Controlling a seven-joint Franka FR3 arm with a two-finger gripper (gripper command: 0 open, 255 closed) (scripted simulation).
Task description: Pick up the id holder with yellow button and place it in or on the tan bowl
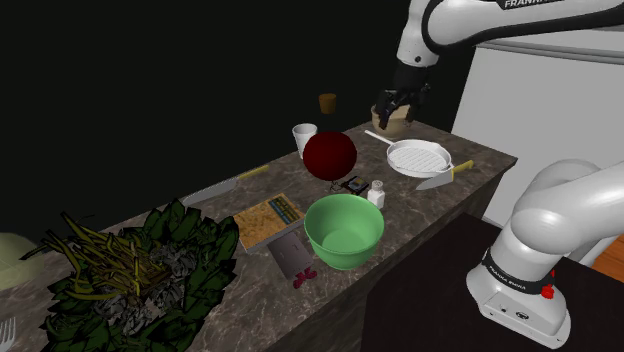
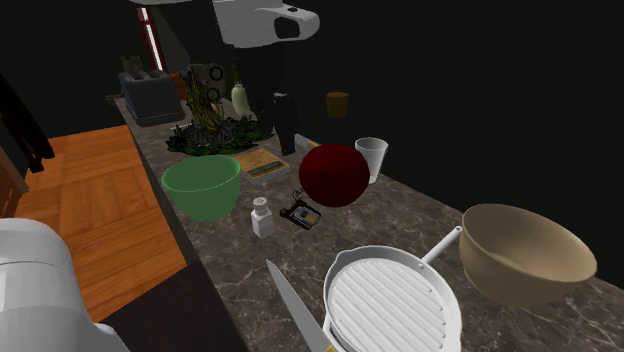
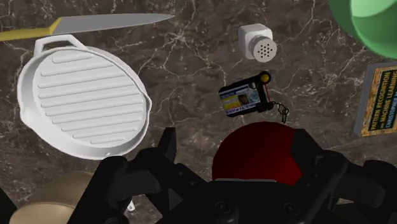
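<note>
1. At the second exterior view's left, a green bowl sits on a dark marble counter.
2. The id holder lies flat between a white shaker and a dark red ball.
3. Further right is the tan bowl, well apart from the holder.
4. The black gripper hangs above, fingers spread wide and empty.

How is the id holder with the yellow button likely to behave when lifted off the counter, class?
The id holder lies thin and flat on the counter, so it is probably light but awkward to pinch by its edges. Its small loose clip may swing when lifted.
</note>
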